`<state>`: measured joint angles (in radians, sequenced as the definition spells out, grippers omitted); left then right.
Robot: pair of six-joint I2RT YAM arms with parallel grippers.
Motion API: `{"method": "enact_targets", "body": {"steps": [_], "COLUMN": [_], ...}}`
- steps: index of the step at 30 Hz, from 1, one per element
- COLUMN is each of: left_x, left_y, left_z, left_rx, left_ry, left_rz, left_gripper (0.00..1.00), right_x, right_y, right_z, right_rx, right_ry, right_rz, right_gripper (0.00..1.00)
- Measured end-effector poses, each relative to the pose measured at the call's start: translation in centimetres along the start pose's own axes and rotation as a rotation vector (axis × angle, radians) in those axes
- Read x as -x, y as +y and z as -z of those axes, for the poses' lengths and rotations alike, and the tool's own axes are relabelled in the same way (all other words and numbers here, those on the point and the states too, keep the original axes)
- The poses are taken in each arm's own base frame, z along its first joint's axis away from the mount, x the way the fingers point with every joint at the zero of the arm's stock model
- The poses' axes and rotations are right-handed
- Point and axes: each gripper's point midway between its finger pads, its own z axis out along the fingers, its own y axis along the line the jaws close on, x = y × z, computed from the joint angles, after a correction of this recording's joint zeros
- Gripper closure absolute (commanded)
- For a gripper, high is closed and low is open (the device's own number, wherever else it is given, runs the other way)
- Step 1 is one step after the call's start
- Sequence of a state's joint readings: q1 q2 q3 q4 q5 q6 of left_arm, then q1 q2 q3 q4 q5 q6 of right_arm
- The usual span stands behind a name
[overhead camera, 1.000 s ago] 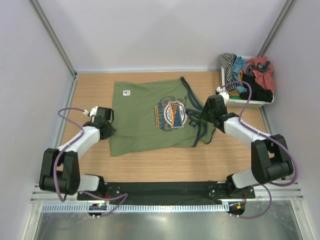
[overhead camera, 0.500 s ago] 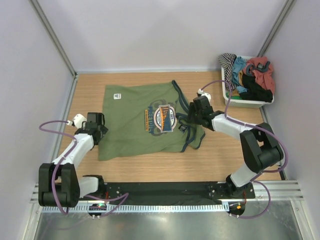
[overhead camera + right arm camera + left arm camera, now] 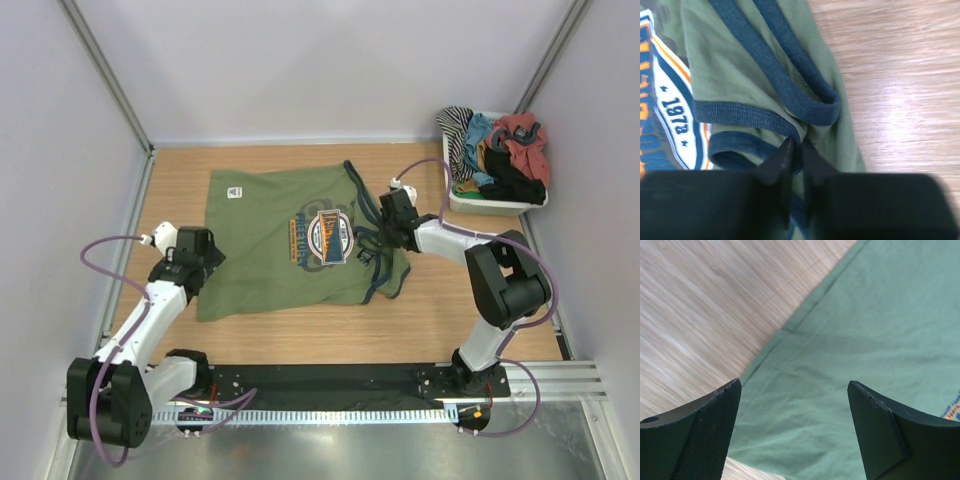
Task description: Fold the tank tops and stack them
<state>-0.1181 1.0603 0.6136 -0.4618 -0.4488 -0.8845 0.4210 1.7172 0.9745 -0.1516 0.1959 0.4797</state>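
An olive green tank top [image 3: 275, 250] with dark blue trim and a chest print lies spread on the wooden table, its straps bunched at the right. My left gripper [image 3: 200, 262] hovers open over its lower left hem; in the left wrist view the fingers [image 3: 695, 435] stand wide apart above green cloth [image 3: 850, 340] with nothing between them. My right gripper [image 3: 380, 230] is shut on a fold of blue trim [image 3: 805, 107] at the strap end of the tank top [image 3: 740, 75]. A black garment [image 3: 512, 183] lies in the bin; its shape is hidden.
A white bin [image 3: 485, 205] at the back right holds a heap of striped, teal, red and black clothes. Bare wood [image 3: 470, 300] shows to the right of and in front of the top. Grey walls enclose the table on three sides.
The green top slid left. My left gripper let go of the hem and now stands open. My right gripper moved left onto the straps and closed on the trim.
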Motion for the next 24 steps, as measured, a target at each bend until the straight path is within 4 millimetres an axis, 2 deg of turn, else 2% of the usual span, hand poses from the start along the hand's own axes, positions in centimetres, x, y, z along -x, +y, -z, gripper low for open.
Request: {"method": "enact_targets", "body": {"steps": [1,4,8,13,17,18,20,21,22,24], "left_x": [0.0,-0.3,-1.9,-4.7,-6.1,-6.3,-6.6,-6.7,-6.8,-6.8], "left_y": [-0.3,-1.2,-2.5,-4.0,-4.3,-4.4,-4.5,-4.6,-4.6,-4.7], "left_z": [0.3,1.1,1.3,1.1,0.6,0.5,0.2,0.1,0.1,0.1], "left_rx": [-0.015,-0.060,-0.121,-0.165,-0.163,-0.159,-0.154,-0.153,-0.154,-0.156], "left_ry": [-0.005,-0.012,0.024,0.087,0.131,0.139,0.151,0.154,0.158,0.160], "left_rz": [-0.009,-0.040,-0.123,-0.252,-0.316,-0.324,-0.336,-0.342,-0.349,-0.355], "left_gripper": [0.12,0.14,0.16,0.16,0.15,0.15,0.15,0.15,0.15,0.15], "right_x": [-0.1,0.7,3.9,9.6,16.8,18.3,21.4,22.2,22.4,21.9], "right_y": [-0.2,-0.7,-1.0,-2.3,-4.7,-5.0,-5.8,-6.2,-6.6,-7.0], "right_z": [-0.1,0.2,1.0,2.5,2.9,2.6,1.7,1.1,0.6,-0.1], "right_rx": [-0.010,-0.055,-0.107,-0.171,-0.247,-0.260,-0.287,-0.304,-0.321,-0.343], "right_ry": [0.005,-0.004,-0.062,-0.154,-0.250,-0.266,-0.304,-0.309,-0.301,-0.275], "right_rz": [0.002,0.002,-0.005,-0.054,-0.119,-0.131,-0.161,-0.171,-0.174,-0.157], "right_gripper": [0.99,0.99,0.99,0.99,0.96,0.90,0.54,0.31,0.26,0.25]}}
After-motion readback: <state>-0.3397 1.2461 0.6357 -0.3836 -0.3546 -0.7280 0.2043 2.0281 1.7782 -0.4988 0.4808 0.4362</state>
